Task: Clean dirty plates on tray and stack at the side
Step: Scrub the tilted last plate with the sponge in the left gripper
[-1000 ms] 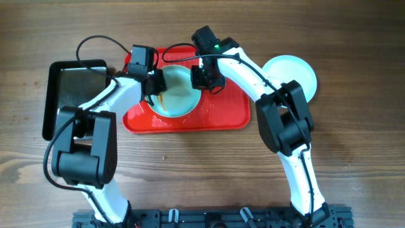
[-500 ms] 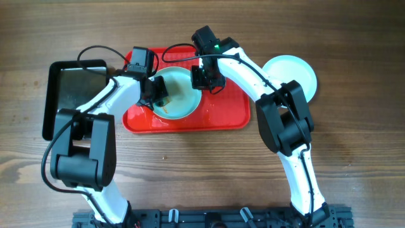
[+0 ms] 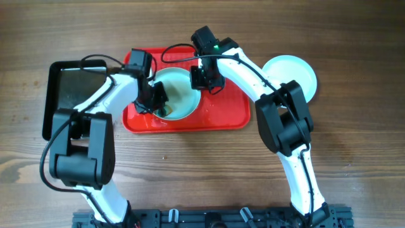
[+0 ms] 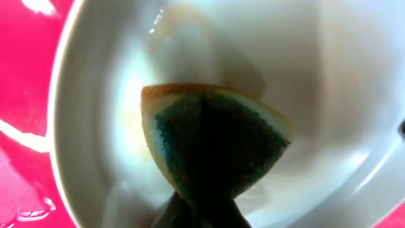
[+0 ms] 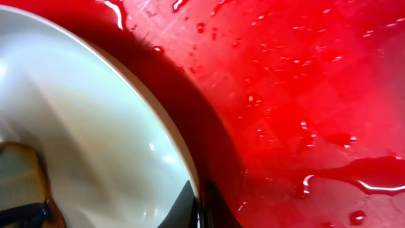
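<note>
A pale aqua-white plate lies on the red tray. My left gripper is shut on a green and yellow sponge pressed inside the plate at its left side. My right gripper is shut on the plate's right rim, one finger on each side of the edge. Another plate sits on the table right of the tray. A third plate does not show.
A black tray with a shiny inside lies left of the red tray. The red tray's floor is wet with drops and streaks. The wooden table runs in front of the trays.
My left gripper has slid the sponge down and slightly to the right across the plate. The orange-brown streak at the plate's lower left is gone. The right gripper has held still.
</note>
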`<state>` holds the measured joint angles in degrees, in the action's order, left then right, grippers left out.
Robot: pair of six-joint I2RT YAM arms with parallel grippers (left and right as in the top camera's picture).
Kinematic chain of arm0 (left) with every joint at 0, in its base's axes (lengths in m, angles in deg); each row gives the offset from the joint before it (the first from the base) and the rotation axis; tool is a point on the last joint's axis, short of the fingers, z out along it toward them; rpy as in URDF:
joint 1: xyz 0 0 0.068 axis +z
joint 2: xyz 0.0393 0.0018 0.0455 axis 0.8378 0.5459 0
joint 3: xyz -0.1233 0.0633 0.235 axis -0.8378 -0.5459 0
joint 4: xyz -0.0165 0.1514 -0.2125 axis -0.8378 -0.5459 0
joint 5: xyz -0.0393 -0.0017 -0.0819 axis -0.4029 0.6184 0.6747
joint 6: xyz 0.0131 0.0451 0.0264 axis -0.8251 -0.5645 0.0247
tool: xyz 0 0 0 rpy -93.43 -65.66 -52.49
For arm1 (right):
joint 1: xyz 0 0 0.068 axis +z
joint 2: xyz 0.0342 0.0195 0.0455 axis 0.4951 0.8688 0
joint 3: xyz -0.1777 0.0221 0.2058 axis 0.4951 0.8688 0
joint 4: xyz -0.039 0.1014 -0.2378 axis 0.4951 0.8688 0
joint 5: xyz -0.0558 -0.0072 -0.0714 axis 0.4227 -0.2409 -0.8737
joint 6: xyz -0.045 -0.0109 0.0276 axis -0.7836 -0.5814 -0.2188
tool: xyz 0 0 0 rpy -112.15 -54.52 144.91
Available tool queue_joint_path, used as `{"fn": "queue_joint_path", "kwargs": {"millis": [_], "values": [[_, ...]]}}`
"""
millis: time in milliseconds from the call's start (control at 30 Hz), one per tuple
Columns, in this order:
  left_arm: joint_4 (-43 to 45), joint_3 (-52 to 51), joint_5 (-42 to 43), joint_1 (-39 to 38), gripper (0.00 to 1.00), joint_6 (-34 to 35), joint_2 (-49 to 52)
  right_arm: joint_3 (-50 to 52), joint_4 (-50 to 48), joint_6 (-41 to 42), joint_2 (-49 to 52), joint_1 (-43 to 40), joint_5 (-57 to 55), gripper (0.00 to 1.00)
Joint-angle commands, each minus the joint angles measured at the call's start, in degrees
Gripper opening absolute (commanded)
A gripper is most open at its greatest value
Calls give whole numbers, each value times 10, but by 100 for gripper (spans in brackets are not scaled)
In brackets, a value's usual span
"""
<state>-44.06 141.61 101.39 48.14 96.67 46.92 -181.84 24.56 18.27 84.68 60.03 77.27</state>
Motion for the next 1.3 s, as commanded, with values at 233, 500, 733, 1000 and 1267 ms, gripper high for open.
{"fn": "queue_joint_path", "kwargs": {"millis": [233, 500, 733, 1000, 1267], "values": [[-47, 113, 202, 100, 4, -20, 27, 8, -29, -2, 16, -2, 12, 4], [-47, 118, 242, 136, 4, -54, -7, -30, -85, -163, 16, -28, 84, 58], [-47, 126, 0, 135, 4, -11, -72, -43, -120, -251, 23, -11, 64, 58], [-45, 126, -70, 135, 4, 14, -70, -43, -129, -227, 54, 37, -120, 35], [-44, 125, -70, 129, 4, 14, -67, -43, -25, 23, 52, 28, -147, 4]]}}
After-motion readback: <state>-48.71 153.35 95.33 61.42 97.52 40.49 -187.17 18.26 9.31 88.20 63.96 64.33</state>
